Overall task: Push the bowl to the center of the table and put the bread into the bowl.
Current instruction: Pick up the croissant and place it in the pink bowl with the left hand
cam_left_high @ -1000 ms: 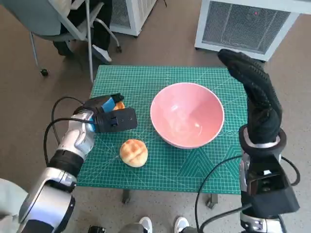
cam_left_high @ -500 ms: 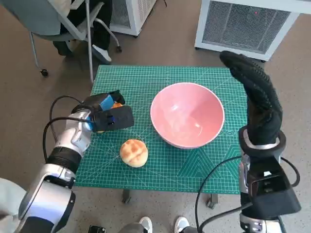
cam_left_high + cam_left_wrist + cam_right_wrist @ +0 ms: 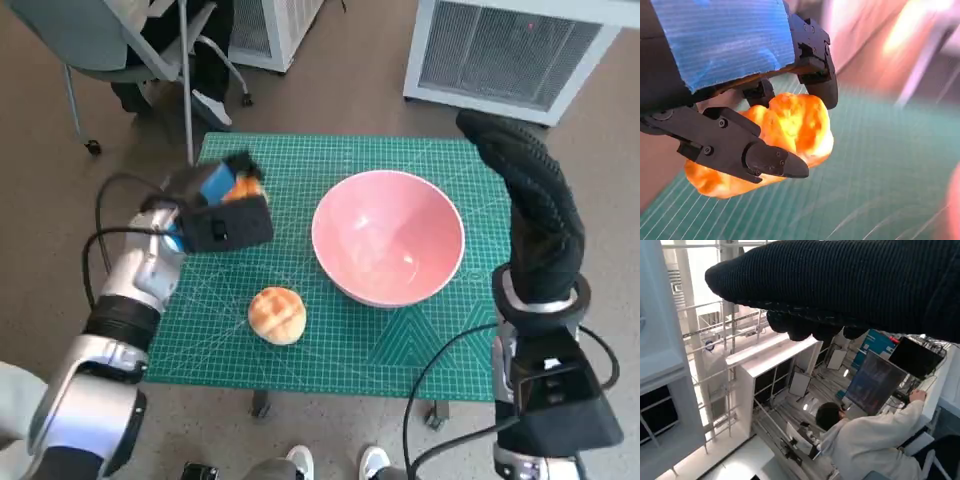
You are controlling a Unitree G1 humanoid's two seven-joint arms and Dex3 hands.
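A wide pink bowl (image 3: 388, 236) stands on the green cutting mat (image 3: 300, 180), right of the middle. My left hand (image 3: 215, 205) grips an orange-brown piece of bread (image 3: 775, 140), lifted above the mat's left side; only a bit of that bread (image 3: 246, 186) shows in the head view. In the left wrist view the black fingers (image 3: 767, 159) wrap around it. A second round bread roll (image 3: 277, 314) lies on the mat near the front edge, left of the bowl. My gloved right hand (image 3: 528, 210) is raised upright by the bowl's right side, fingers extended, holding nothing.
A chair (image 3: 110, 50) and a person's legs (image 3: 205, 70) are beyond the table's far left corner. White cabinets (image 3: 520, 50) stand behind the table. The right wrist view shows a person in white (image 3: 865, 440) at a desk.
My left hand has lifted the bread off the mat and moved it up and away from the table's front. The right hand and bowl have not moved.
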